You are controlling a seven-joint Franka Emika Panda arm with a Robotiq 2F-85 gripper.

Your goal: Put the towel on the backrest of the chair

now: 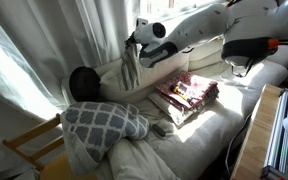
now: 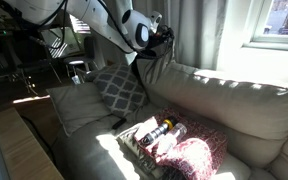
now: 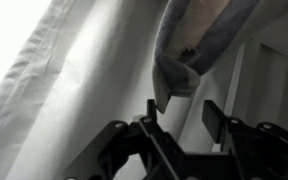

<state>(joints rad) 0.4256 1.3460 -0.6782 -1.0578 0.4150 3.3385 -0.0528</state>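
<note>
The towel (image 1: 131, 62) is a grey cloth hanging in a narrow strip just under my gripper (image 1: 140, 36), down over the front of the sofa's cream-white backrest (image 1: 112, 80). Both exterior views show it, and in one it hangs at the backrest's end (image 2: 145, 66). The backrest (image 2: 229, 95) runs along the sofa. In the wrist view my gripper (image 3: 182, 108) is open. The towel (image 3: 199, 45) lies beyond the fingers, its tip next to one fingertip and not pinched between the two. I cannot tell whether it clings to that finger.
A grey pillow with white lattice (image 1: 104, 120) (image 2: 119, 90) lies on the sofa seat. A red and white patterned bundle (image 1: 189, 95) (image 2: 189, 155) lies on the seat with a few small objects on it. A yellow wooden chair (image 1: 29, 145) stands beside the sofa. White curtains (image 3: 74, 90) hang behind it.
</note>
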